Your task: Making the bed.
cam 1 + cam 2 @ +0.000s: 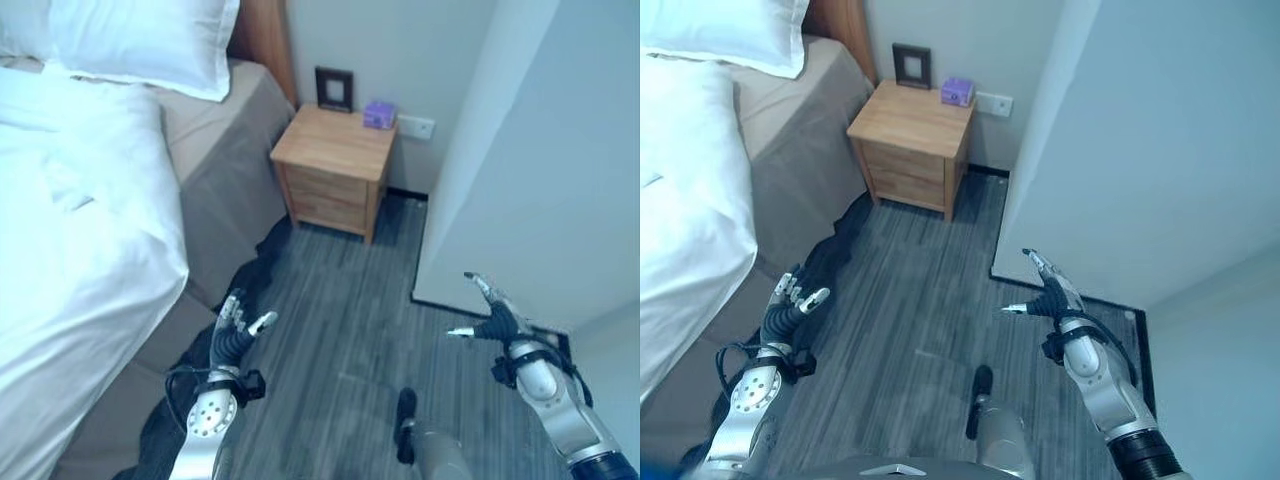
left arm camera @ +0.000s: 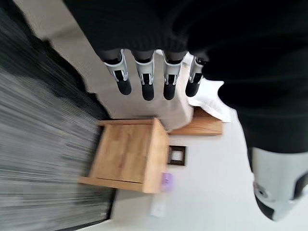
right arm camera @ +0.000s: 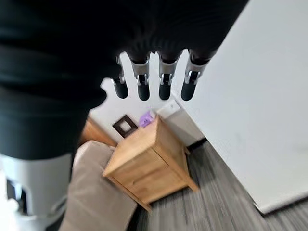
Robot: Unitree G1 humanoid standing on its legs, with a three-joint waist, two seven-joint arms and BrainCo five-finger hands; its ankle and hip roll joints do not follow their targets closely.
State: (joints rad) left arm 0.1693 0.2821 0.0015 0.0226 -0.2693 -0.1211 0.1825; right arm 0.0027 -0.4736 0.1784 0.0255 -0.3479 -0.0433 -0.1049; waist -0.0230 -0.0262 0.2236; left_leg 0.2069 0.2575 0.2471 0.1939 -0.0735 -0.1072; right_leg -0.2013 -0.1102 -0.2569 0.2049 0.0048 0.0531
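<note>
bed [image 1: 215, 160]: 1 | white pillow [image 1: 140, 40]: 2 | white duvet [image 1: 70, 220]: 1 | wooden nightstand [image 1: 335, 165]: 1 | dark picture frame [image 1: 334, 89]: 1 | small purple box [image 1: 379, 114]: 1 | wall socket [image 1: 416, 127]: 1 | dark shadow on floor [image 1: 262, 262]: 1

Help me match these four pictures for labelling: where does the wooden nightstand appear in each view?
Left eye view: nightstand, upper middle, beside the bed.
Right eye view: upper left of middle.
Left wrist view: centre, past the left hand.
Right wrist view: lower middle, past the right hand.
Shared landmark: the small purple box on top.
</note>
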